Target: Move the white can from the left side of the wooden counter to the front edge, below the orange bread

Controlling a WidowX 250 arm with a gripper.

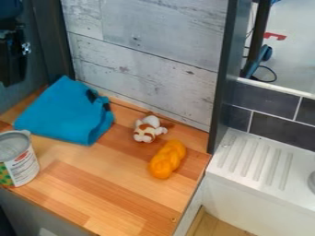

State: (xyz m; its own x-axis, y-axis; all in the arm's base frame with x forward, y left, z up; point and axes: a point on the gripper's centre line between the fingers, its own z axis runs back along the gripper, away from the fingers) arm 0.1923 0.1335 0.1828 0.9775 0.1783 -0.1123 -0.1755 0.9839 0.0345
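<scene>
One blue cloth lies on the wooden surface, bunched and folded, with a raised peak at its back and a rounded fold at its right end; two small dark patches show near that end. It sits below and to the right of the black tool, which is at the view's upper left edge, apart from the cloth. Whether the tool is wide or narrow, I cannot tell.

In front of the cloth, at the left edge, stands one open-topped can with a white, red and green label. To the cloth's right lies one small brown-and-white plush toy, and just beside that, nearer the front, one orange braided loaf. Behind them rises a whitish plank wall; right of the surface is a white grooved drainboard below dark tiles.
</scene>
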